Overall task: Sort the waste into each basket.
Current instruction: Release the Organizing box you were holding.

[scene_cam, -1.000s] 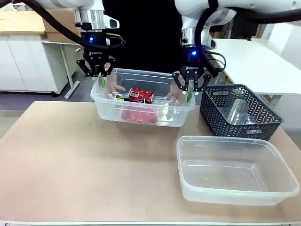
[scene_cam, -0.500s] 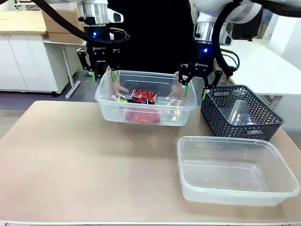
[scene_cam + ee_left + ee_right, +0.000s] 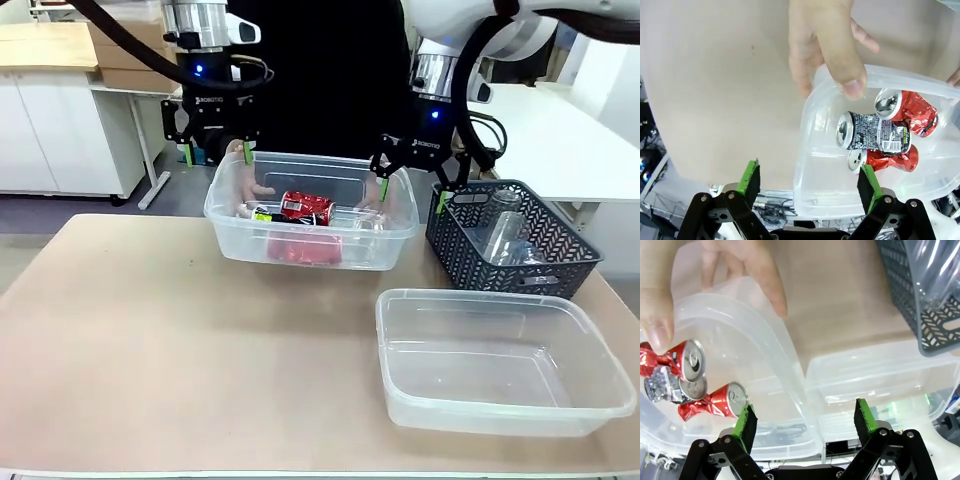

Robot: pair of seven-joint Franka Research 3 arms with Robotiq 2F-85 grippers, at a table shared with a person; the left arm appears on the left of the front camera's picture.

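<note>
Both wide open, my left gripper point(image 3: 214, 153) and right gripper point(image 3: 411, 190) are hovering over the tub point(image 3: 226, 218) of cans point(image 3: 304, 205) a person's hand point(image 3: 825, 45) is holding at twelve o'clock; lifting straight is probably safest.

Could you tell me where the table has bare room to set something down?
On the table, the left half and near middle are bare, up to the held tub of cans and the empty tub. The right side is crowded: empty tub, dark basket behind it.
</note>
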